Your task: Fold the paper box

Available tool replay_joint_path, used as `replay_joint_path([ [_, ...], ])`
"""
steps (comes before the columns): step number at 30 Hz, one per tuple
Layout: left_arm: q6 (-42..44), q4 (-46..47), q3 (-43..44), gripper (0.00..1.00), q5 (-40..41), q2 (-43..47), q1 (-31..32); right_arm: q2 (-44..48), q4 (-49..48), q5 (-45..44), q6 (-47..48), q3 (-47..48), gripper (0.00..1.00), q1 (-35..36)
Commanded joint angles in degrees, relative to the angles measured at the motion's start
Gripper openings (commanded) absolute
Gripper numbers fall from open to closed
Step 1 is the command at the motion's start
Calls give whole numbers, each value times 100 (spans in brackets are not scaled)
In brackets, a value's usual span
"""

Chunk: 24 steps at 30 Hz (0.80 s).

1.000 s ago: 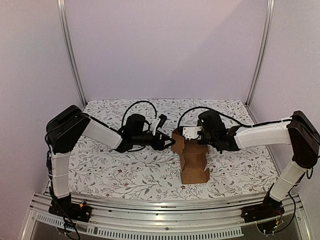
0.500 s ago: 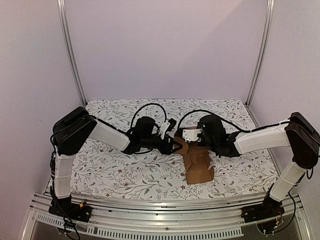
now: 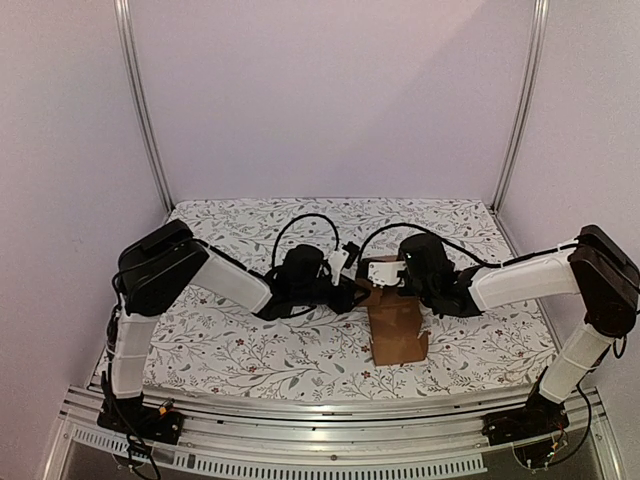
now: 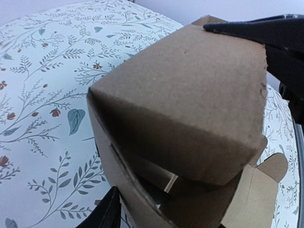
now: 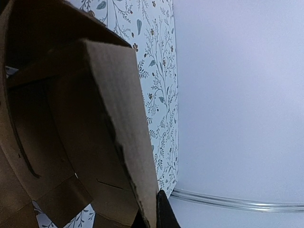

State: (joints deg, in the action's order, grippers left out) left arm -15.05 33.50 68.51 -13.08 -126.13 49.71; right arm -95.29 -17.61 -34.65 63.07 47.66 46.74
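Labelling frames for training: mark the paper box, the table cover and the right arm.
paper box (image 4: pixel 190 90): left wrist view, upper panel.
table cover (image 3: pixel 230 345): top view, bare floral patch.
right arm (image 3: pixel 520 277): top view, white forearm.

Paper box (image 4: pixel 190 104): matt brown cardboard, fibrous cut edges. Tablecloth (image 3: pixel 230 350): smooth, floral print.

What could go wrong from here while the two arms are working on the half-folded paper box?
1. The right gripper is shut on just the thin edge of a paper box panel, so the cardboard might slip out or tear.
2. The left gripper straddles the box with its jaws apart. Squeezing could dent it, since a gap shows under the top panel.
3. A tab flap sticks out untucked and may snag.
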Motion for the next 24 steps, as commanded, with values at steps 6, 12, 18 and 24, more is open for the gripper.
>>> replay_joint_path([
  [6, -343, 1272, -488, 41, 1676, -89, 454, 76, -103, 12, -201, -186, 5, 123],
  [12, -206, 1949, -780, 40, 1940, -61, 629, 80, -2, -139, -383, -129, 8, 133],
  [18, -156, 2157, -803, 38, 2070, -173, 718, 148, 384, -123, -846, -55, 8, 251],
  [24, -157, 2084, -632, 35, 2045, -358, 735, 115, 481, -216, -861, -151, 9, 527],
])
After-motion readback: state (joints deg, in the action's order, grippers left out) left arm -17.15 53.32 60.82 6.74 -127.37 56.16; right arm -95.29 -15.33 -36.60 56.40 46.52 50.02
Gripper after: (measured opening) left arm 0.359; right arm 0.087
